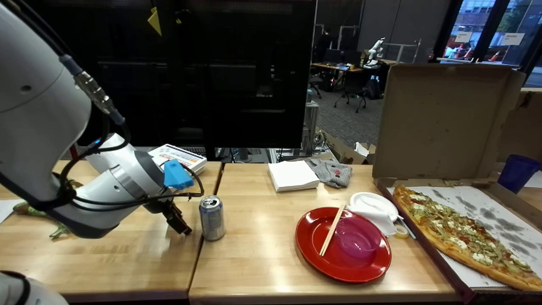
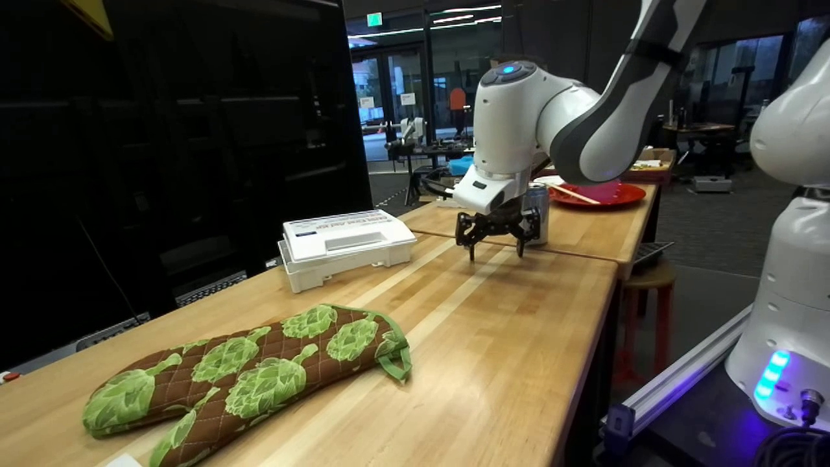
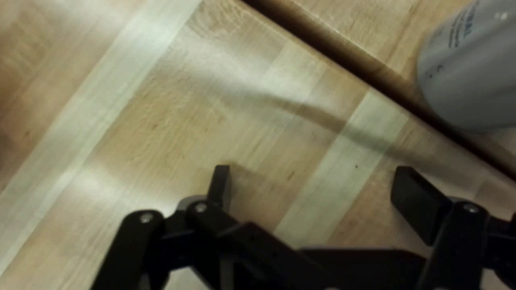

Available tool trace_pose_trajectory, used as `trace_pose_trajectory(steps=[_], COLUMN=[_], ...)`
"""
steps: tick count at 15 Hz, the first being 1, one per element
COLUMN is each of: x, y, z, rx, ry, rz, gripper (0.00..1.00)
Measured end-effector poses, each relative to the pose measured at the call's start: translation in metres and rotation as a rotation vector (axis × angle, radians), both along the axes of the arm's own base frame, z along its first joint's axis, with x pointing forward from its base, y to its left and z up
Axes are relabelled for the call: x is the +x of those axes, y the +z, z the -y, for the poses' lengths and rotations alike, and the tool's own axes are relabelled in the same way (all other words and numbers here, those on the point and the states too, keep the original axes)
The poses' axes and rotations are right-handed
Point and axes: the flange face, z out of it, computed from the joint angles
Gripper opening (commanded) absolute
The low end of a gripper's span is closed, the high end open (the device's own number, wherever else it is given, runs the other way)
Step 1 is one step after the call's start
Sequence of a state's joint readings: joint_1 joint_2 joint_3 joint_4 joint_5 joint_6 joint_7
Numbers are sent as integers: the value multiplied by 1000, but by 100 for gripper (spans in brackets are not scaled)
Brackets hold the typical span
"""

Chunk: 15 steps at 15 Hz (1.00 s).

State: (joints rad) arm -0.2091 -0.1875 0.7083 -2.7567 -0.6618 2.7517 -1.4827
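Wrist view: your black two-finger gripper (image 3: 312,173) is spread wide and empty. Near it, by the dark crack (image 3: 363,74) in the light-brown wooden table (image 3: 161,121), stands a round silver metal can (image 3: 471,72). It looks smooth, maybe slippery, and could dent, so squeeze its middle gently. You can't tell if it's full.

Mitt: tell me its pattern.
Green artichokes on quilted brown; the mitt shows best in an exterior view.
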Motion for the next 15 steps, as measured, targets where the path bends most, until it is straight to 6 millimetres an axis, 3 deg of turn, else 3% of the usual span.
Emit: trace_pose_trajectory(steps=[6,11,15], x=[-30,-70,-97], y=[19,87,147], z=[-34,-61,-42], rx=[42,56,82], ry=[13,61,40], rz=[-93,-41,-39], gripper=[100,100,100])
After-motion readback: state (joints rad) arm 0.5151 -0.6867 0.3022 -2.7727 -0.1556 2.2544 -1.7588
